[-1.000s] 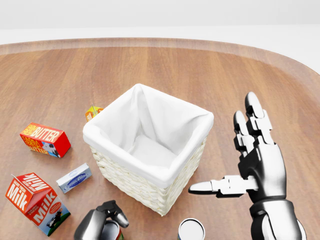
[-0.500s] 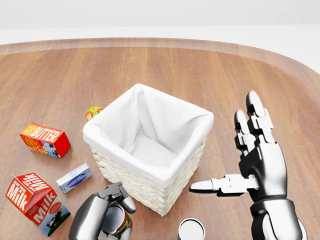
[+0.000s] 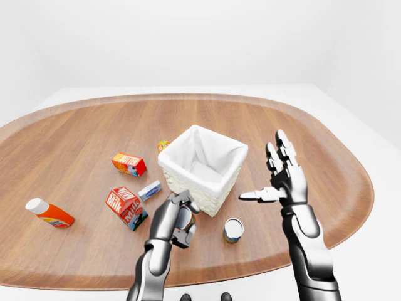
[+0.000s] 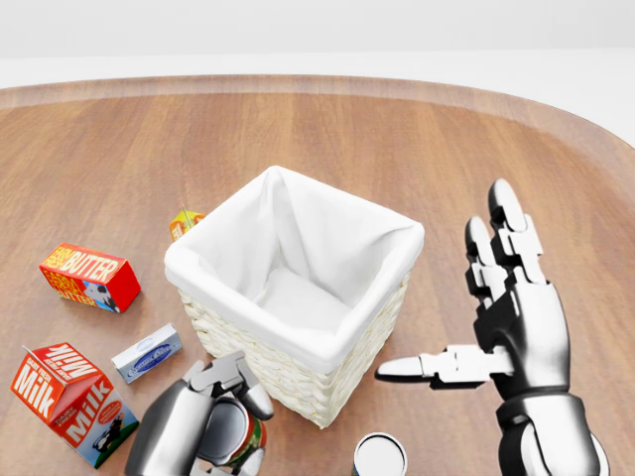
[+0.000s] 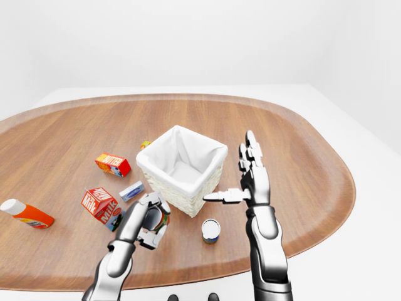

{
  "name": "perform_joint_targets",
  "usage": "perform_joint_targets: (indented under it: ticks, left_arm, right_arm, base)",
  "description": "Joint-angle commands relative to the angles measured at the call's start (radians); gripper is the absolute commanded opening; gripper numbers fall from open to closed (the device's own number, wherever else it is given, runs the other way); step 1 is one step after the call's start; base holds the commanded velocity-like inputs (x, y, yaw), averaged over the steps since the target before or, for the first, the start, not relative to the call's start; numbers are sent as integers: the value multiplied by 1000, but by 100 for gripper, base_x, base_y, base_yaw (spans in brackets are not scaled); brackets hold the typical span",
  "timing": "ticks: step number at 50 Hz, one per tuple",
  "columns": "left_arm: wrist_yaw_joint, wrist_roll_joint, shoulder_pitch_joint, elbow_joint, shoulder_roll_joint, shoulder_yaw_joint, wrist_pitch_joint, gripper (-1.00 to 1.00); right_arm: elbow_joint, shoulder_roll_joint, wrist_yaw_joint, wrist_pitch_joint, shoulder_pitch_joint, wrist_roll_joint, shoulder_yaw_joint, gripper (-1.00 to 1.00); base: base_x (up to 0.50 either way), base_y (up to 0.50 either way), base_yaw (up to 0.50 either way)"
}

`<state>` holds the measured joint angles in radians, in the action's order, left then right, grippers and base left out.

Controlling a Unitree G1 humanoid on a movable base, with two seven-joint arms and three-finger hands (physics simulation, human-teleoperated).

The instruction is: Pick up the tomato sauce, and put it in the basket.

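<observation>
In the head view the left hand [image 4: 203, 426] sits at about seven o'clock, its fingers clenched around the tomato sauce [image 4: 236, 436], a can with a red, green and white label. The can is tilted, its silvery end facing up and toward the hand, and it is held just beside the lower-left wall of the basket [image 4: 260, 359], outside it. The basket is a white woven box with a white cloth lining, standing near the centre of the wooden table [image 4: 397, 139].

The right hand [image 4: 511, 317] stands at about four o'clock, released: two fingers point up toward twelve o'clock and the thumb [image 4: 427, 369] points toward nine o'clock, near the basket's right corner but apart from it. It grasps nothing.

A second can [image 4: 380, 456] stands upright at six o'clock, between the two hands and apart from both. At nine o'clock lies a red butter box [image 4: 89, 278]; a milk carton [image 4: 74, 402] lies at eight o'clock, with a small pale blue box [image 4: 147, 352] between it and the basket. A small orange carton [image 4: 185, 224] stands at ten o'clock, just beside the basket's left corner. In the left-eye view an orange bottle with a white cap [image 3: 49, 212] lies on its side at nine o'clock, well apart from the rest.
</observation>
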<state>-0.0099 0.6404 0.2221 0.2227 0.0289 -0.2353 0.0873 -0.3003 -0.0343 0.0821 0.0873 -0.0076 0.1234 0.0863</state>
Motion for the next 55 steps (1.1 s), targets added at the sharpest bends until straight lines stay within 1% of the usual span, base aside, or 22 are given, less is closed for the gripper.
perform_joint_targets:
  ticks: [1,5,14,16,20,27,30,35,37,43,47,52,55]
  left_arm:
    - [19,-31,25,92,12,-24,0,-100]
    - [-10,-10,39,170,19,-42,0,-100]
    - [-43,15,51,256,33,-55,0,-100]
    - [-64,35,56,310,36,-66,0,-100]
    - [-81,50,58,338,42,-76,0,-100]
    - [-130,88,60,413,52,-87,0,-100]
    - [-168,118,58,467,54,-96,0,-100]
    - [-233,181,44,550,51,-116,0,-100]
    - [-239,187,43,556,50,-116,0,-100]
    - [-289,236,32,600,45,-131,0,-100]
    - [-312,256,23,611,40,-131,0,-100]
    - [-371,315,-4,648,25,-134,0,-100]
    - [-415,347,-23,668,17,-125,0,-100]
  right_arm:
    - [8,0,-2,0,-6,0,1,100]
    - [14,0,-2,0,-5,-1,0,100]
    - [12,1,0,0,2,-4,-3,100]
    - [-2,1,1,0,6,-3,-3,100]
    - [4,1,1,0,5,-5,-3,100]
    - [11,3,2,0,8,-8,-7,100]
    - [17,3,3,0,9,-10,-8,100]
    - [21,4,5,0,13,-13,-10,100]
    - [24,4,5,0,13,-13,-10,100]
    - [23,4,5,0,13,-15,-11,100]
    - [24,4,6,0,15,-17,-12,100]
    - [29,5,6,0,15,-18,-12,100]
    - [21,5,7,0,17,-17,-12,100]
  base:
    - [0,0,0]
    - [0,0,0]
    - [0,0,0]
    - [0,0,0]
    - [0,0,0]
    - [0,0,0]
    - [0,0,0]
    - [0,0,0]
    - [0,0,0]
    - [0,0,0]
    - [0,0,0]
    - [0,0,0]
    - [0,0,0]
